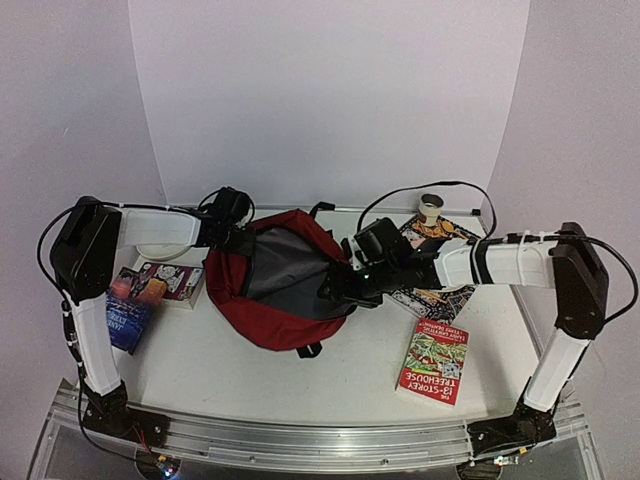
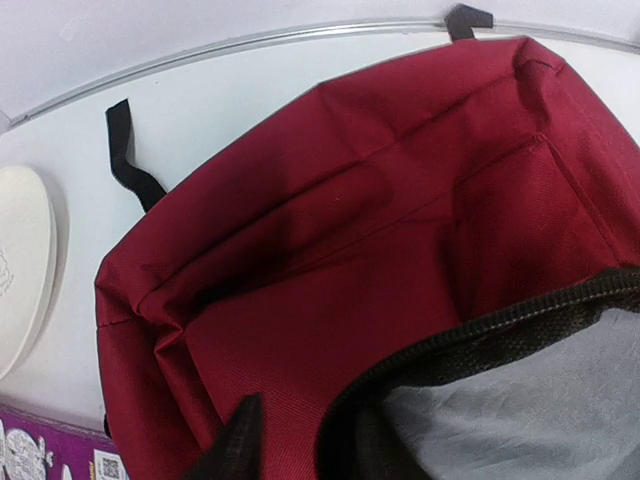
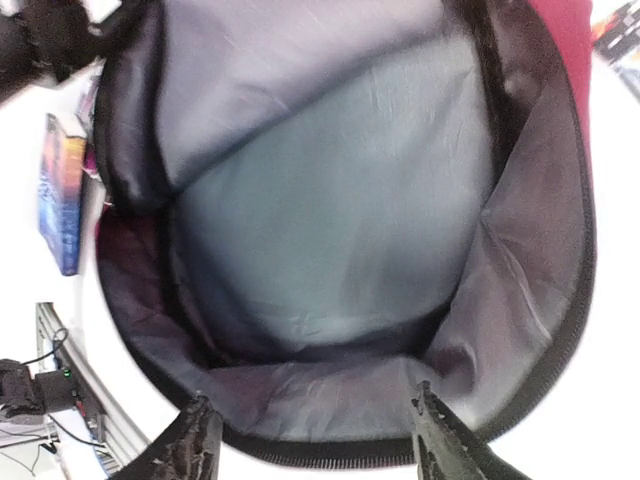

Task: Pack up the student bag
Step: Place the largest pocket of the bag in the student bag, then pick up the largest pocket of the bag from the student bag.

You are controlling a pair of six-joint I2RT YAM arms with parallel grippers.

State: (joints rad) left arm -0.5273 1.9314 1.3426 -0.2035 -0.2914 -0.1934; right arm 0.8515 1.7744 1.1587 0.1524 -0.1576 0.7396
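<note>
The student bag (image 1: 268,318) is a dark red backpack lying in the middle of the table, its main compartment unzipped and the grey lining (image 3: 330,200) showing. My left gripper (image 1: 243,240) is at the bag's far left rim. In the left wrist view one fingertip (image 2: 235,440) rests outside on the red fabric (image 2: 380,220), a gap away from the black zipper rim (image 2: 345,410), and the other finger shows just inside that rim. My right gripper (image 1: 340,285) hovers at the bag's right rim. Its fingers (image 3: 195,435) stand wide apart over the opening, and the right gripper (image 3: 312,425) holds nothing.
A red "13-Storey Treehouse" book (image 1: 435,360) lies front right, with a patterned placemat (image 1: 440,300) behind it. More books (image 1: 140,295) sit at the left edge under my left arm. A tape roll (image 1: 431,207) is at the back right. A white disc (image 2: 20,260) lies left of the bag.
</note>
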